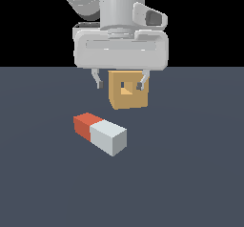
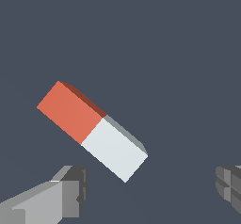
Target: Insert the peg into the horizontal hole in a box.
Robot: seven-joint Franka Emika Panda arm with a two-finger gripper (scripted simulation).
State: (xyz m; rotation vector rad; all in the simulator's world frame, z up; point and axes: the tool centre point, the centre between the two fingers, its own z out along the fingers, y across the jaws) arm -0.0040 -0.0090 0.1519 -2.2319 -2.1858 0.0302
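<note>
Gripper (image 1: 119,85) aloft (jaws spread, empty) above peg (image 1: 100,133).

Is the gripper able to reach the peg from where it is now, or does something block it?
Probably yes. The gripper is open and holds nothing, and the peg lies alone on the floor, apart from the box. Nothing stands between them in either view.

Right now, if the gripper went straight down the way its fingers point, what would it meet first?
Probably the bare floor. In the wrist view the open gripper has nothing between its fingers; the peg lies just off that line and might be clipped, but depth is unclear.
</note>
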